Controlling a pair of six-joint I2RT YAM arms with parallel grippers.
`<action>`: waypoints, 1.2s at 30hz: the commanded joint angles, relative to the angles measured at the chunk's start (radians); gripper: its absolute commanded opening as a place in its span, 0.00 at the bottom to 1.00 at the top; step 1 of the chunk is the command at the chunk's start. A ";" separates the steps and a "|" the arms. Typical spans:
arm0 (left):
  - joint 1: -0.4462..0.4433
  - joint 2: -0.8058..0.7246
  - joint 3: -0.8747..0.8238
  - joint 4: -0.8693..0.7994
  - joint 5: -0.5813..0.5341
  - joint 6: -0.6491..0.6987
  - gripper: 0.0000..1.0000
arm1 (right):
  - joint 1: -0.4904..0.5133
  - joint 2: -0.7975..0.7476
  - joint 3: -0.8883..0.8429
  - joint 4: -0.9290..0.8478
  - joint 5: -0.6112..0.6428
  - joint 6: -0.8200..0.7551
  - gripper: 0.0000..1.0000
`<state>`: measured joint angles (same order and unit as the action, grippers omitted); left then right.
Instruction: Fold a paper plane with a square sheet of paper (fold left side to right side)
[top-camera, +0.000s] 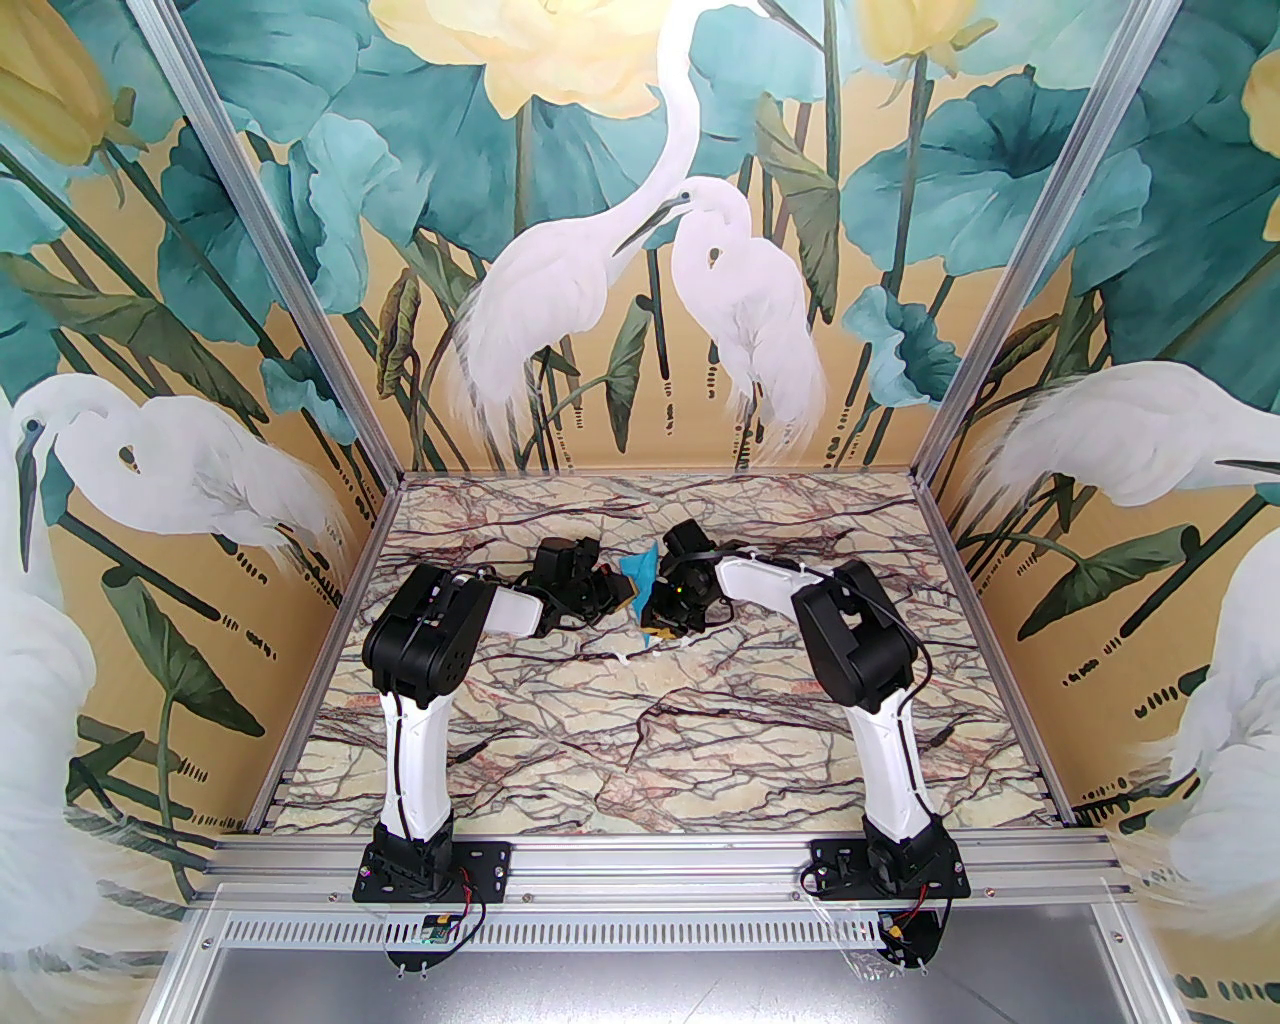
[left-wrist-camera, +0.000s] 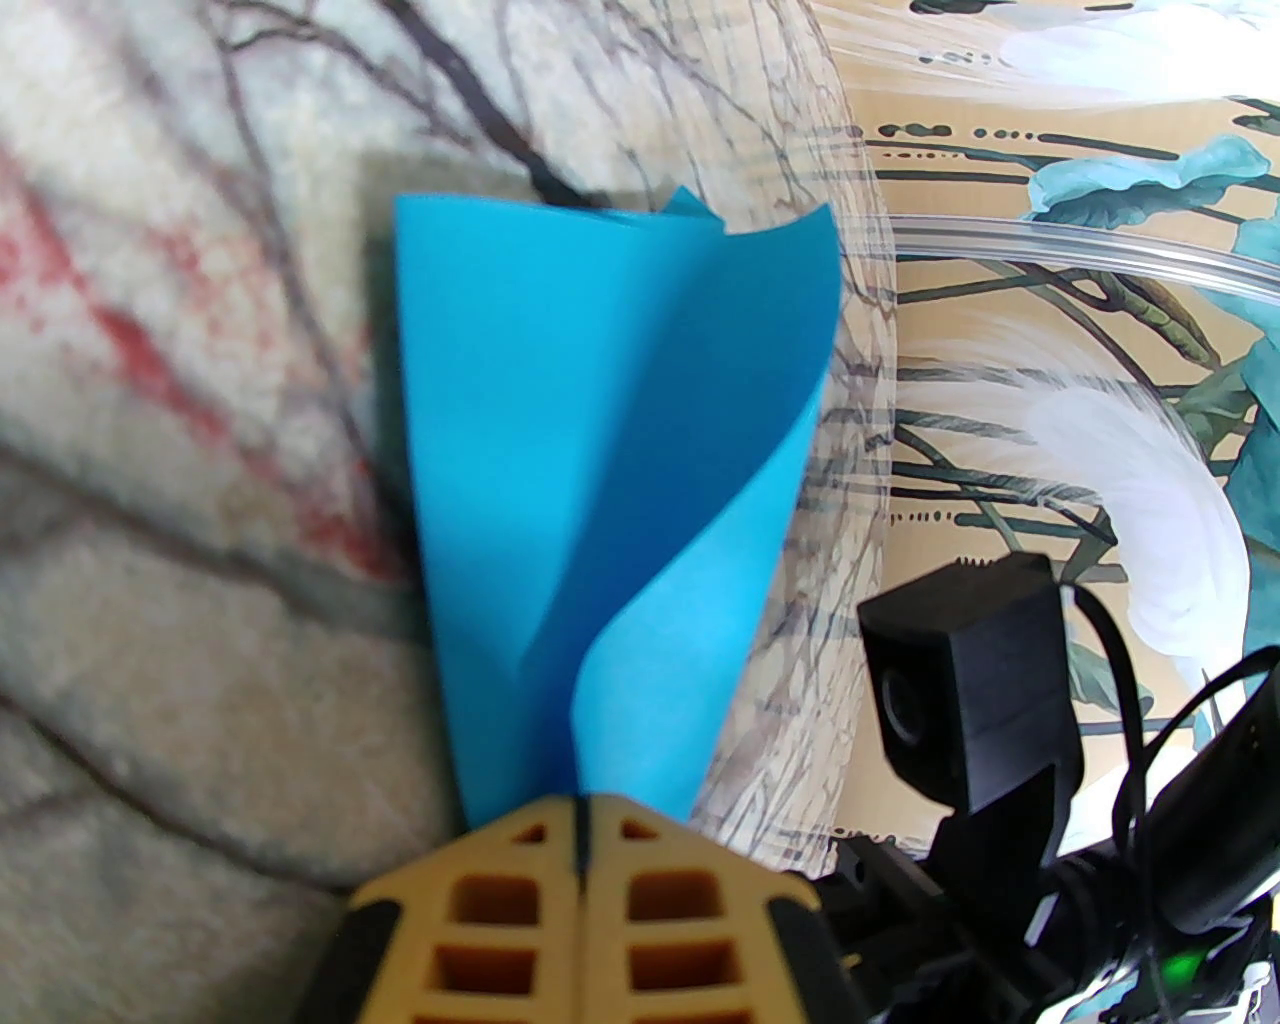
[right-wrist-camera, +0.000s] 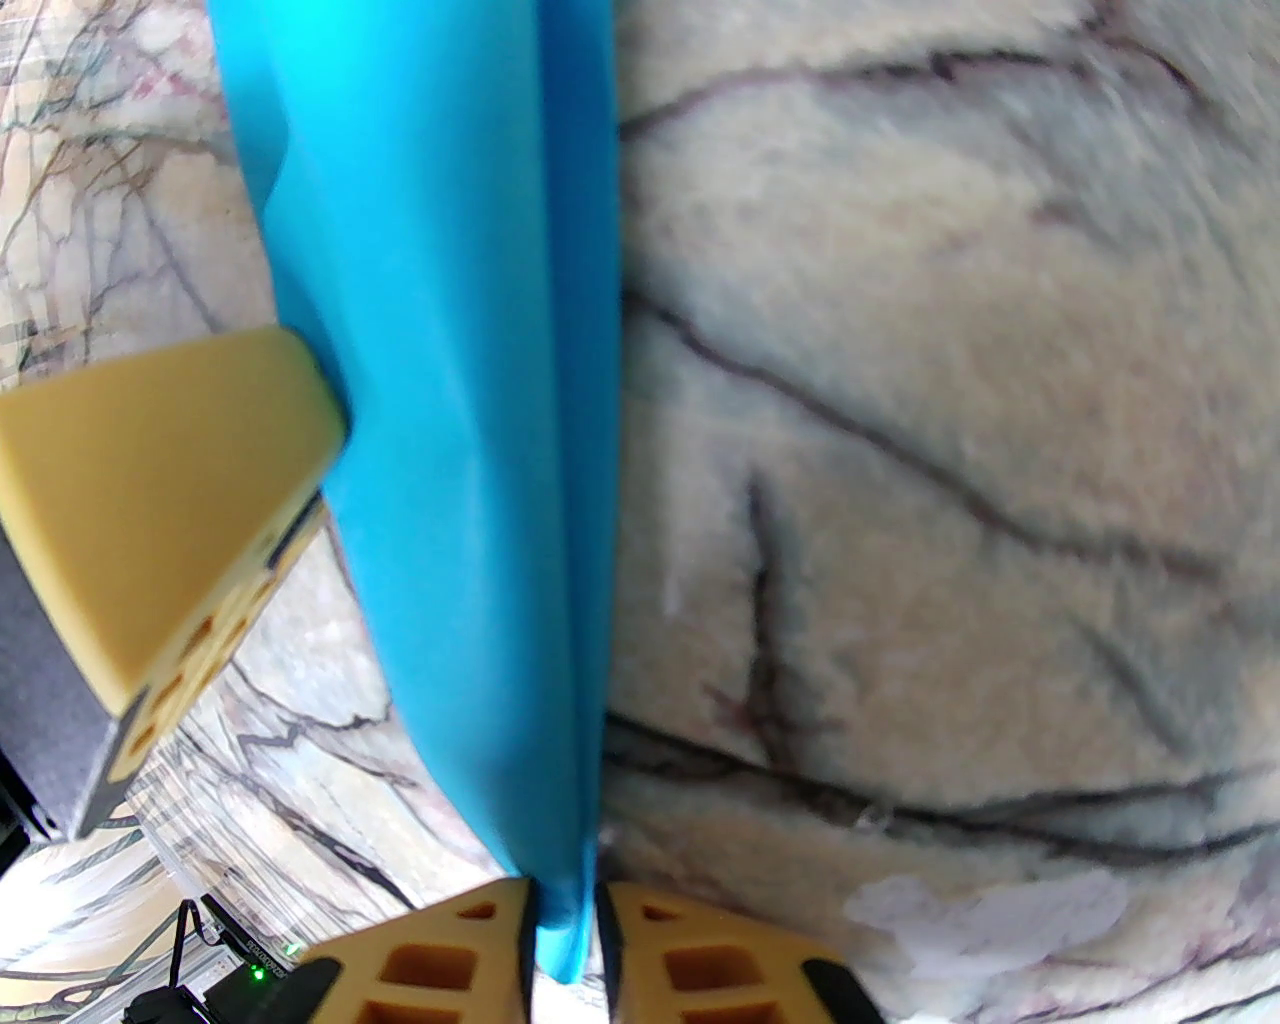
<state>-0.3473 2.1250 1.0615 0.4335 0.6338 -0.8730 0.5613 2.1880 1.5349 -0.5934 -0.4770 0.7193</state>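
The cyan-blue square sheet of paper (top-camera: 638, 572) hangs between my two grippers at the centre back of the marble table (top-camera: 640, 760). In the left wrist view the sheet (left-wrist-camera: 600, 450) is bent over on itself, its layers loose and curved, fanning away from the fingers. My left gripper (left-wrist-camera: 582, 812) is shut on its narrow end. My right gripper (right-wrist-camera: 560, 905) is shut on the other narrow end of the sheet (right-wrist-camera: 450, 400). One yellow finger of the left gripper (right-wrist-camera: 170, 480) presses the paper's side there. From above, the left gripper (top-camera: 618, 595) and right gripper (top-camera: 662, 605) nearly touch.
Small white scraps (top-camera: 625, 660) lie on the marble just in front of the grippers, one pale scrap (right-wrist-camera: 960, 910) close to the right fingers. The right wrist's black camera housing (left-wrist-camera: 960, 700) sits close beside the paper. Mural walls and aluminium posts (top-camera: 300, 300) enclose the table.
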 joint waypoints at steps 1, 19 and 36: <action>-0.013 0.035 0.010 0.009 0.009 -0.011 0.03 | 0.025 0.113 -0.018 -0.041 0.133 0.011 0.19; -0.014 0.030 0.018 0.005 0.019 -0.010 0.04 | 0.039 0.171 0.059 -0.156 0.186 0.009 0.18; -0.013 0.047 0.034 -0.061 0.009 0.039 0.04 | 0.020 -0.033 -0.078 0.041 0.171 -0.015 0.28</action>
<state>-0.3546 2.1376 1.0874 0.4145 0.6392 -0.8597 0.5873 2.1666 1.5341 -0.5964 -0.3931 0.7162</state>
